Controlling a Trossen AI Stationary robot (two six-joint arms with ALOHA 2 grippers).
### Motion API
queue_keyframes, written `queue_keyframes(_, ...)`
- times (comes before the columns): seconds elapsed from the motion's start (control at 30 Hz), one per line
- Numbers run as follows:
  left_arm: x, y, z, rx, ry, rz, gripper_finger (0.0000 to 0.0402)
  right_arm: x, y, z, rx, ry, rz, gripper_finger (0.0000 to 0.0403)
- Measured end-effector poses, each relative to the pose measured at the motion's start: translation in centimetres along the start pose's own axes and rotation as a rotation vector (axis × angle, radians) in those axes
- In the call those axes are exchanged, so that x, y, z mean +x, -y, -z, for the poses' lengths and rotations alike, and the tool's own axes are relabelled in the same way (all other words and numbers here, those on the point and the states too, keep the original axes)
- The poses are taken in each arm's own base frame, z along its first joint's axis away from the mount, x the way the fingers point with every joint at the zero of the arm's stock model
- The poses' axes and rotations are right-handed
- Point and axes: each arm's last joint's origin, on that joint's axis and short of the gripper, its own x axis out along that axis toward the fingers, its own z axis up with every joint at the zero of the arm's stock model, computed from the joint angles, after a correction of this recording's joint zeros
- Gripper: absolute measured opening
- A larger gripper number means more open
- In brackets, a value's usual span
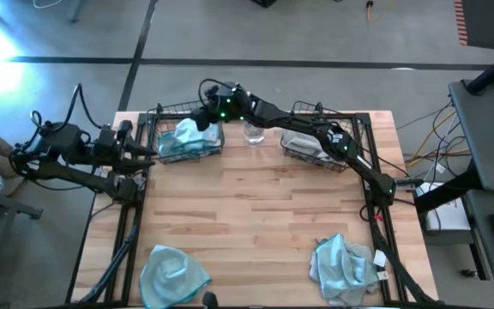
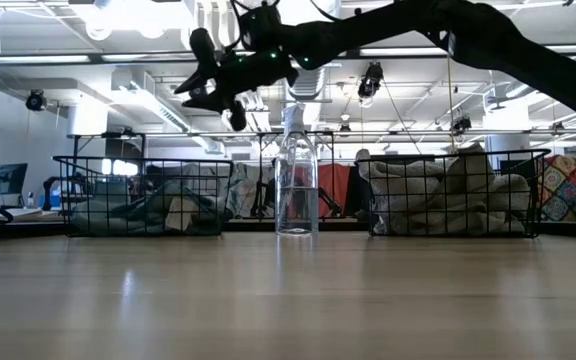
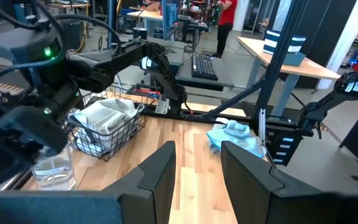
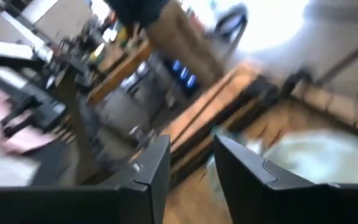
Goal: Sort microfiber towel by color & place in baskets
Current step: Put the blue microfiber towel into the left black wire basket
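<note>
Overhead, the right gripper [image 1: 202, 114] hangs over the left basket [image 1: 184, 137], which holds teal towels [image 1: 183, 140]; the right basket [image 1: 316, 144] holds pale towels [image 1: 303, 142], and loose teal cloths [image 1: 340, 262] lie at the near edge. The left gripper [image 1: 148, 153] waits beside the table's left side. At table height, the right gripper's fingers [image 2: 200, 52] stand spread and empty above the left basket. The left wrist camera shows its fingers [image 3: 157, 171] parted, holding nothing.
</note>
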Motion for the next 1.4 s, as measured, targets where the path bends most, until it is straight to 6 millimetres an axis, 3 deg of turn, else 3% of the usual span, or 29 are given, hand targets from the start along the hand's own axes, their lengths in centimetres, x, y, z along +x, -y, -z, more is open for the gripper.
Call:
queue_keyframes(0.23,0.0,0.0,0.0,-0.009,0.000,0.001,0.0113,-0.5,0.0,3.1,0.139,-0.422,-0.124,0.0121)
queue_keyframes(0.33,0.0,0.0,0.0,-0.026,-0.002,0.009,0.0113,-1.7,-1.3,4.6,0.119,-0.592,-0.093,0.0116)
queue_keyframes(0.7,0.0,0.3,0.0,-0.050,-0.019,0.086,0.0113,-11.0,-11.9,7.2,-0.162,-0.912,0.278,0.0111)
queue_keyframes(0.9,0.1,0.4,0.1,-0.050,-0.032,0.132,0.0113,-16.0,-17.5,8.9,-0.065,-1.011,0.378,0.0109)
queue_keyframes(1.2,0.8,0.6,0.1,-0.048,-0.061,0.159,0.0113,-21.1,-25.4,13.5,0.030,-0.987,0.458,0.0100)
queue_keyframes(1.4,1.6,0.8,0.1,-0.045,-0.090,0.175,0.0113,-22.5,-28.2,17.7,0.053,-1.046,0.495,0.0100)
